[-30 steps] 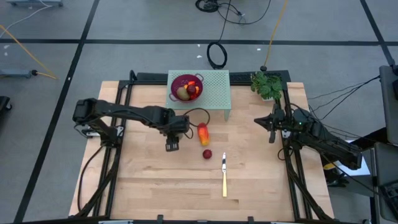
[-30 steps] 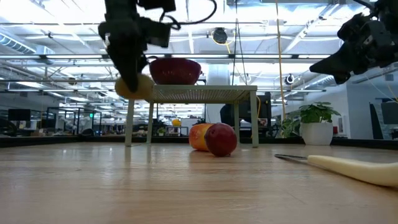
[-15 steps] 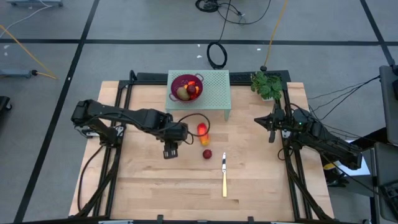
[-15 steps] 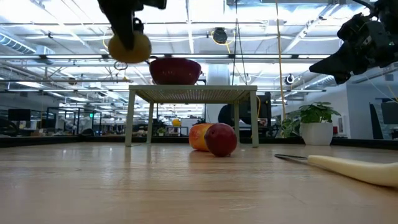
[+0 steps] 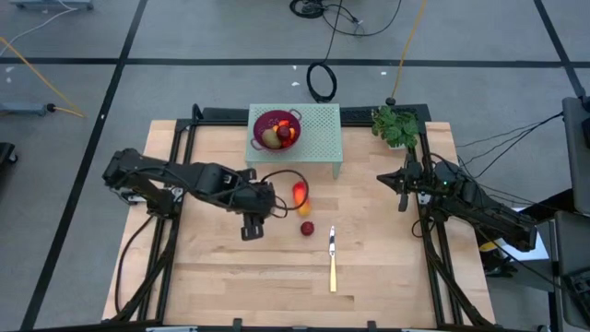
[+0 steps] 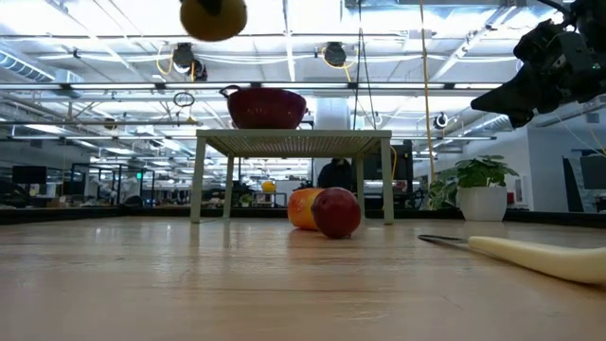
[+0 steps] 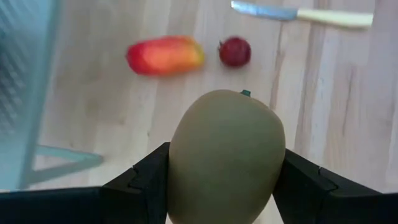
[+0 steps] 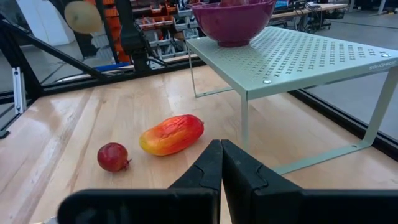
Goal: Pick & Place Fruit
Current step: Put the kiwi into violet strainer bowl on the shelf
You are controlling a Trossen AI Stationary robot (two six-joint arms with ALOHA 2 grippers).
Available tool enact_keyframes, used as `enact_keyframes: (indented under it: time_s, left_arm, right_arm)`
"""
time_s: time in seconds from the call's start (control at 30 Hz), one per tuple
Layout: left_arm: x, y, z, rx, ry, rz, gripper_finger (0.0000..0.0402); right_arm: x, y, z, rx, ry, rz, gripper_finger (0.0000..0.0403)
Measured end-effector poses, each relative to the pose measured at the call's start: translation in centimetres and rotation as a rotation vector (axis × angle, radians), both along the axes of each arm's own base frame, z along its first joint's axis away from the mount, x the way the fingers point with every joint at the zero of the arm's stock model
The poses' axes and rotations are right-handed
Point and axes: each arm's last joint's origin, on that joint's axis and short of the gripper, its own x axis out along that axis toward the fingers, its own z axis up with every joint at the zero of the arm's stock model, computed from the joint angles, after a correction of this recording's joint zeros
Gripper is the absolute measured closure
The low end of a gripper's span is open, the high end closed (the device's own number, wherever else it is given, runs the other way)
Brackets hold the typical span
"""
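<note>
Left gripper (image 7: 221, 186): clamped on brown-green oval toy fruit (image 7: 225, 155), lifted high above table, probably for purple bowl (image 5: 276, 129) on green perforated shelf (image 5: 318, 124).
Right gripper (image 8: 221, 165): fingers together, waiting at table's right side.
On wood: red-orange oblong fruit (image 7: 165, 55), dark red ball (image 7: 235, 51).

1. From above, the left gripper (image 5: 251, 228) covers whatever it carries; nothing of it shows there.
2. At table height, the brown-green oval fruit (image 6: 213, 16) runs off the top edge, and the fingers gripping it are mostly out of frame.
3. The knife (image 6: 530, 256) is cut by the right edge.
4. Inside the purple bowl (image 5: 276, 130), the small fruits blur together; no telling how many.
</note>
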Motion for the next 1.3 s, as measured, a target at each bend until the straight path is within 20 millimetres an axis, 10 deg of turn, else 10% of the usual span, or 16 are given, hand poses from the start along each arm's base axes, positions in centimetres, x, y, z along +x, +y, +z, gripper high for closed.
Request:
enact_keyframes:
  time_s: [0.83,1.3]
  left_arm:
    - [1.8,-0.8,4.7,0.814,-0.365,0.019,0.0185]
    - [2.1,-0.8,5.3,0.797,-0.461,0.150,0.0185]
  right_arm:
    - [0.0,0.0,0.1,-0.028,-0.003,0.007,0.0403]
    - [0.1,0.0,0.8,-0.059,-0.070,0.008,0.0403]
